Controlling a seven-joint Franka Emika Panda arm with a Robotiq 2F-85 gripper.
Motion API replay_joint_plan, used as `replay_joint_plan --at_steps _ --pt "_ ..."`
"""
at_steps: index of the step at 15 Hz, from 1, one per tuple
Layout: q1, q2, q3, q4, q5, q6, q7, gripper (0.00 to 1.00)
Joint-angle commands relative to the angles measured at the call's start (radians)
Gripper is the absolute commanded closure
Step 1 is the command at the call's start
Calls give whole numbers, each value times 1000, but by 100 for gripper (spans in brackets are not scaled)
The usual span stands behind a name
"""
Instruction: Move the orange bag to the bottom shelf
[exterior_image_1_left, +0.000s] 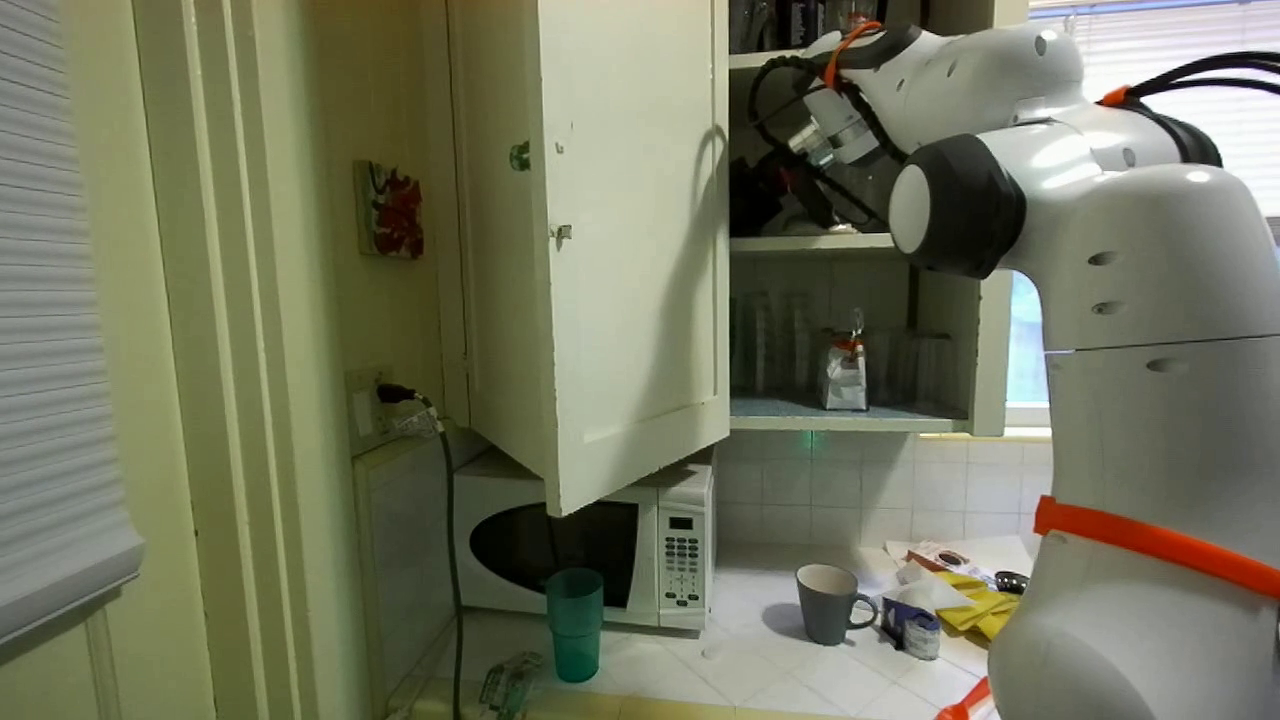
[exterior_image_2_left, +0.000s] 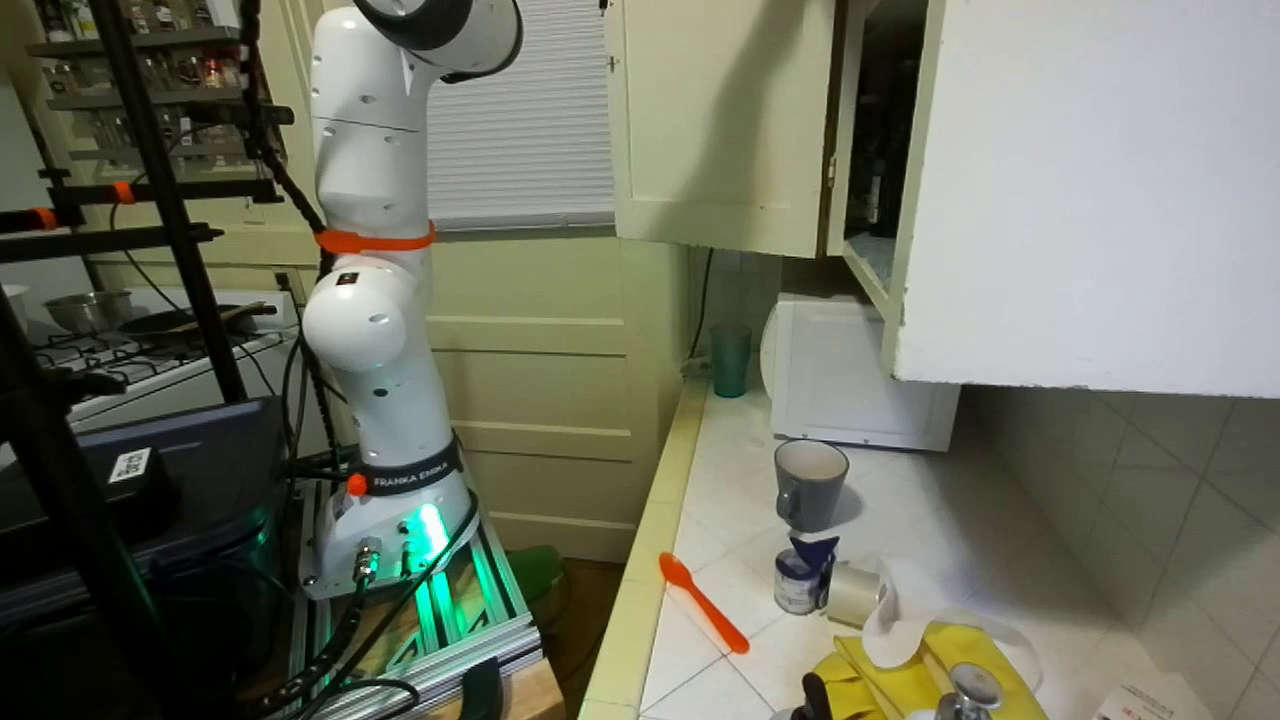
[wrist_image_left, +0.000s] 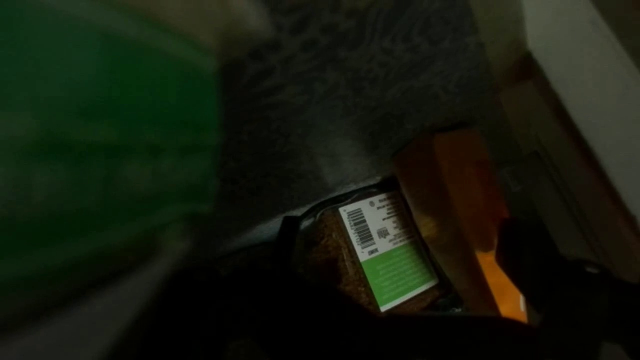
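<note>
My gripper (exterior_image_1_left: 762, 192) reaches into the cupboard's middle compartment in an exterior view. The door partly hides it. In the dark wrist view my gripper (wrist_image_left: 401, 231) has its two black fingers wide apart. Between them is a clear package (wrist_image_left: 325, 250) of brown contents with a white and green label. An orange package (wrist_image_left: 475, 200) lies beside it, near the right finger. It may be the orange bag, but it is too dark to be sure. Contact cannot be told. The bottom shelf (exterior_image_1_left: 785, 408) is below. A white bag (exterior_image_1_left: 846, 375) with an orange top stands on it.
A blurred green object (wrist_image_left: 110, 130) is close at left in the wrist view. The open cupboard door (exterior_image_1_left: 640, 230) stands beside the arm. Clear glasses (exterior_image_1_left: 775, 345) stand on the bottom shelf. Below are a microwave (exterior_image_1_left: 685, 500), a grey mug (exterior_image_1_left: 826, 610) and a teal cup (exterior_image_1_left: 575, 630).
</note>
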Motion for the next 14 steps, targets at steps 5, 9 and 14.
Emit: replay_joint_plan --at_steps 5,9,14 --pt "11 37 25 17 46 -38 32 3" --pt "10 32 33 5 64 -48 30 37" --pt "4 32 50 4 74 -54 28 77"
